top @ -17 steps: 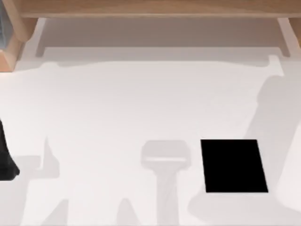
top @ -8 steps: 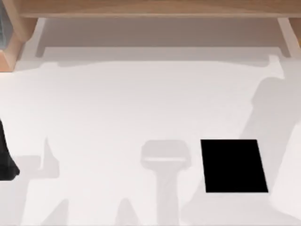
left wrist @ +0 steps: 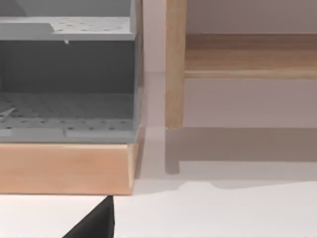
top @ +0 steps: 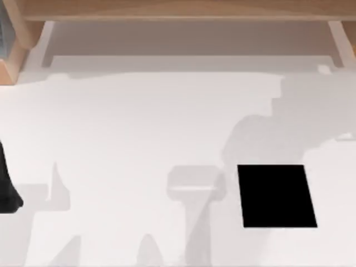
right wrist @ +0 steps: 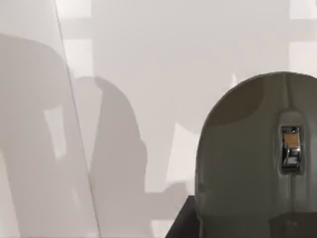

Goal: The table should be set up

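Right wrist view: mouse (right wrist: 257,158) close over the bare white tabletop, away from the black pad (right wrist: 181,220); we cannot tell the right claw's grip, so it may land off-pad; left arm (top: 5,189) parked at left edge.

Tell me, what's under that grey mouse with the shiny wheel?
The bare white table shows beneath the mouse and all around. The mouse covers the rest, so whether it touches the table cannot be told.
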`<state>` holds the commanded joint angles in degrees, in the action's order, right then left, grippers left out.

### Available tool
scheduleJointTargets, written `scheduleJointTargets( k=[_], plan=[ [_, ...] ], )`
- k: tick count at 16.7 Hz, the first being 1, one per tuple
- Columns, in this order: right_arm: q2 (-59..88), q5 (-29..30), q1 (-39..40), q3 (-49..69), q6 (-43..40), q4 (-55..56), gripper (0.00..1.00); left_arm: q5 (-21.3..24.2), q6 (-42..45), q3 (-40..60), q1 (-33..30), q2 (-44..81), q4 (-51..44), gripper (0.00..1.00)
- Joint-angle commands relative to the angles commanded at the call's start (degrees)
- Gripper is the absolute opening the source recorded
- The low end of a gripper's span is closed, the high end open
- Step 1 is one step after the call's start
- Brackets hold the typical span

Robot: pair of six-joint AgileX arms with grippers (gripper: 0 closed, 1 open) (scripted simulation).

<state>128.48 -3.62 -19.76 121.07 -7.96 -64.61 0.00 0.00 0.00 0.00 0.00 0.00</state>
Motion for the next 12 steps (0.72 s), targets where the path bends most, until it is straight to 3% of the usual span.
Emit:
scheduleJointTargets(
  k=[12],
  plan=[
    [-18.1, -0.5, 14.1, -17.3, 20.0, 10.6, 0.0, 0.0, 0.0, 0.0, 0.0, 0.0, 0.0, 1.0]
  ],
)
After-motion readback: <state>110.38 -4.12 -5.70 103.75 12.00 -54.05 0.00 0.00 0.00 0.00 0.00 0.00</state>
